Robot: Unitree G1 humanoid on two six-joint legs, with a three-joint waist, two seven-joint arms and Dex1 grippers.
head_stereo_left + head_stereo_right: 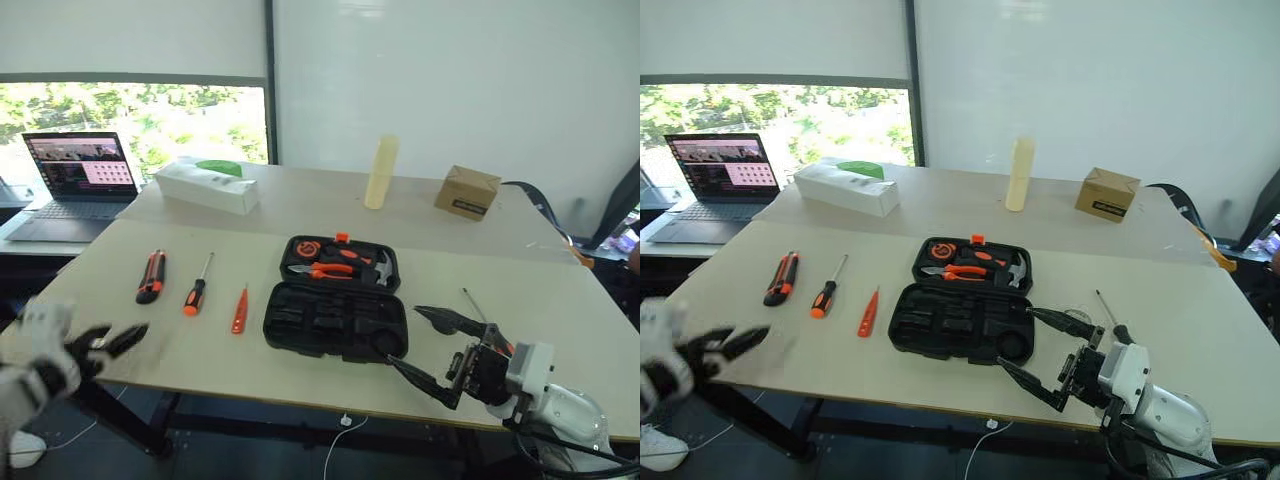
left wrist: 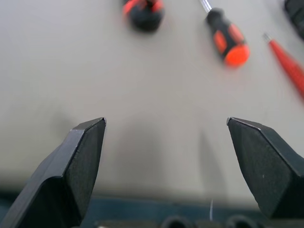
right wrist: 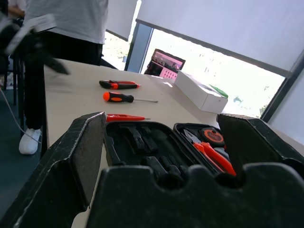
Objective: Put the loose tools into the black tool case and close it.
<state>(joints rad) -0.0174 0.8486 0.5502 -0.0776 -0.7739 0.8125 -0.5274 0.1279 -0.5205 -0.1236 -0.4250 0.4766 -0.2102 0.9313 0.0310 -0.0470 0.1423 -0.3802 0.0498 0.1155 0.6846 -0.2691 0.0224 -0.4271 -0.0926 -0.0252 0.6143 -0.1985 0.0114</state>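
The black tool case (image 1: pixel 335 300) lies open on the tabletop (image 1: pixel 560 300), just ahead of the right hand (image 1: pixel 430 350), whose fingers are spread and empty. The left hand (image 1: pixel 110 342), also spread, hovers short of the utility knife (image 1: pixel 151 276) and two screwdrivers (image 1: pixel 197 288).

A pale tabletop (image 1: pixel 520 300) stood before a white wall (image 1: pixel 450 80), with a sunlit window (image 1: pixel 140 125) showing green trees at the left.

Left pincer (image 1: pixel 112 341) and right pincer (image 1: pixel 425 350) both gape wide, empty.
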